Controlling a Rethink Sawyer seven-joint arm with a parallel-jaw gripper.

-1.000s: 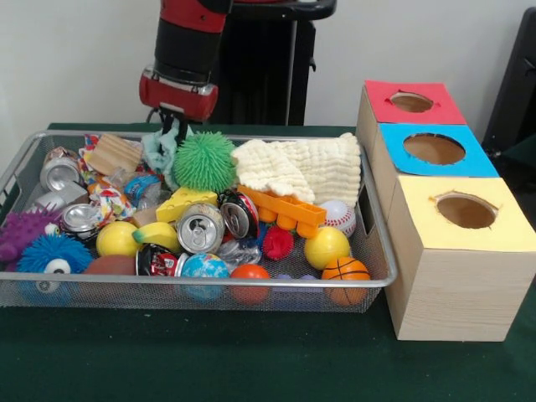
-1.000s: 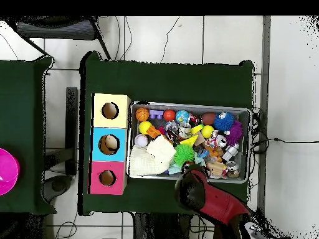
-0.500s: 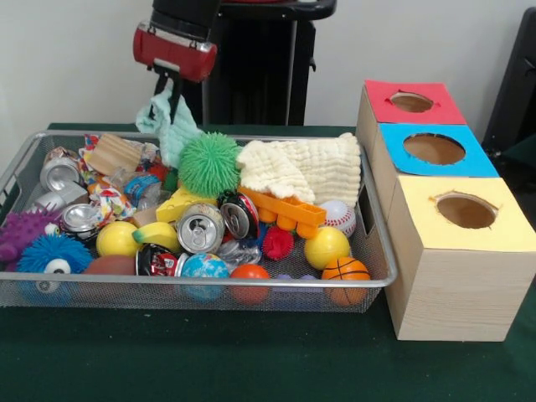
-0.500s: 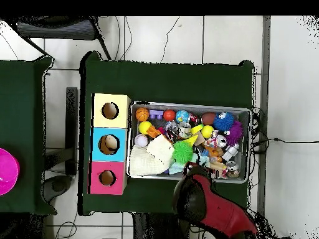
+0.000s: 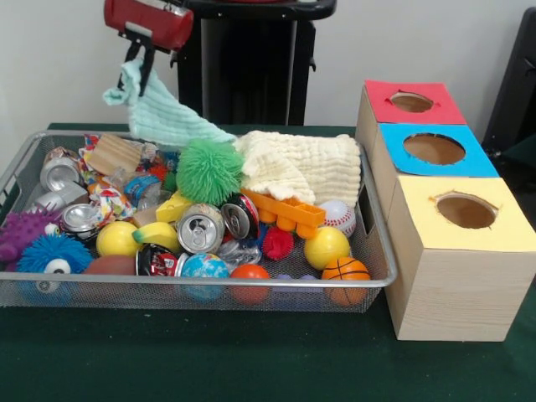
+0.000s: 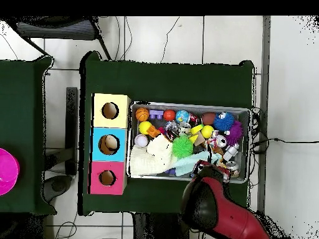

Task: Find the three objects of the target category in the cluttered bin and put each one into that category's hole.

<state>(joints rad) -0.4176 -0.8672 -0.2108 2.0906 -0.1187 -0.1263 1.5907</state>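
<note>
Gripper (image 5: 138, 57) pinches one corner of a mint cloth (image 5: 159, 113) above the bin (image 5: 378, 251), its tail trailing by the green spiky ball (image 5: 208, 170). I fear it snags or slips before the red box's hole (image 5: 411, 102), well apart.

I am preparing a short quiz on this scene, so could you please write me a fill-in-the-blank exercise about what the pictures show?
1. The pincer is lifting a pale ____ cloth out of the wire mesh bin.
2. The box next to the red-topped box has a ____ top.
3. The cream cloth lies beside a spiky ____ ball.

Missing words: green; blue; green
</note>
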